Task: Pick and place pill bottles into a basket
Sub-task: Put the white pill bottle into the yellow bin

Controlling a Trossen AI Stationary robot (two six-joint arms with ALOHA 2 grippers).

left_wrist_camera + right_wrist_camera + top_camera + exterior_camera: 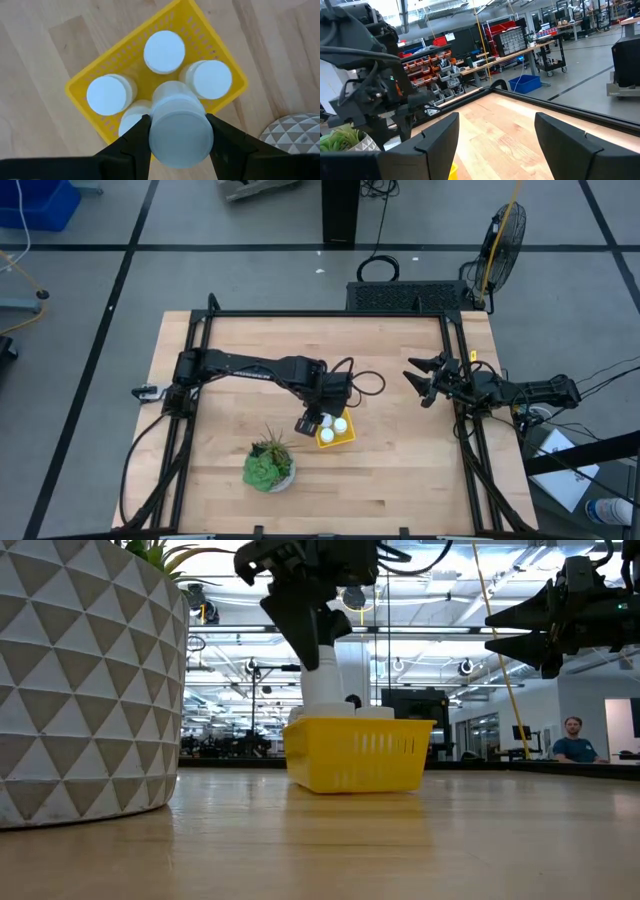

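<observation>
The yellow basket [87,107] stands on the wooden table beside the potted plant [268,467]. Several white pill bottles stand upright in it, caps up, such as one [164,51] at its far end. My left gripper [177,120] hangs over the basket's near part, shut on another pill bottle [179,131]. In the low view this bottle [322,680] reaches down to the basket's rim [360,725]. My right gripper [418,383] waits open at the table's right edge, level and clear of the table. My left gripper pinches the pill bottle between its two fingers [134,139], one on each side of the bottle's upper part [152,125] near the cap. The fingers come from above, pointing steeply down. The bottle is upright; the basket wall hides its lower end.
The plant's white patterned pot [85,680] stands close to the basket on the near left. Black frame rails [455,370] run along the table's left, right and far sides. Bare wood lies between the basket and my right gripper. A person [573,738] sits far behind the table.
</observation>
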